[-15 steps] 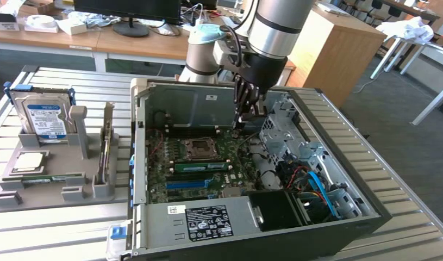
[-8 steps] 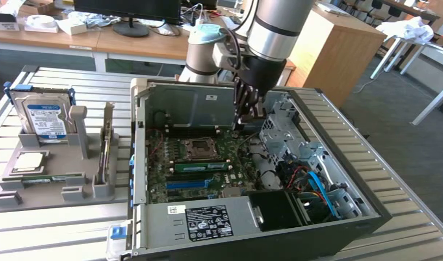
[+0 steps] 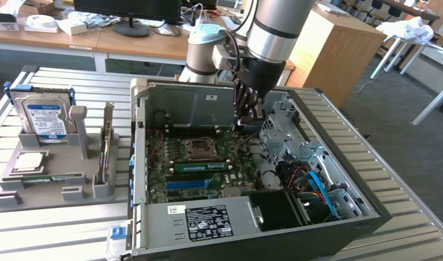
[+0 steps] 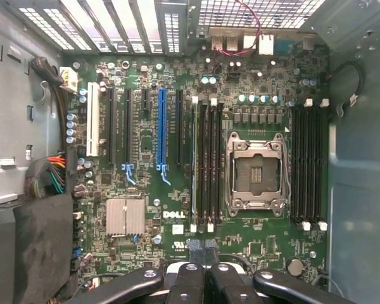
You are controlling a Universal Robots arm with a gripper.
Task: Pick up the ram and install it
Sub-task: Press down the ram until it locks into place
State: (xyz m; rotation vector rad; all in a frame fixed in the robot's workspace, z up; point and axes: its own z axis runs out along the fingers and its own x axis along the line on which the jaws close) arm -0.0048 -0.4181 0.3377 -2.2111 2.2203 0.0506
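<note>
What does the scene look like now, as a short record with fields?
gripper: over the motherboard, jaws shut, empty
ram: upright in a slot beside the empty processor socket
case: open
holder: keeps a hard drive

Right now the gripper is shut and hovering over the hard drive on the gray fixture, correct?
Not quite. The gripper is shut, but it hovers over the motherboard inside the open PC case, not over the hard drive on the gray fixture. The exterior view shows it.
</note>
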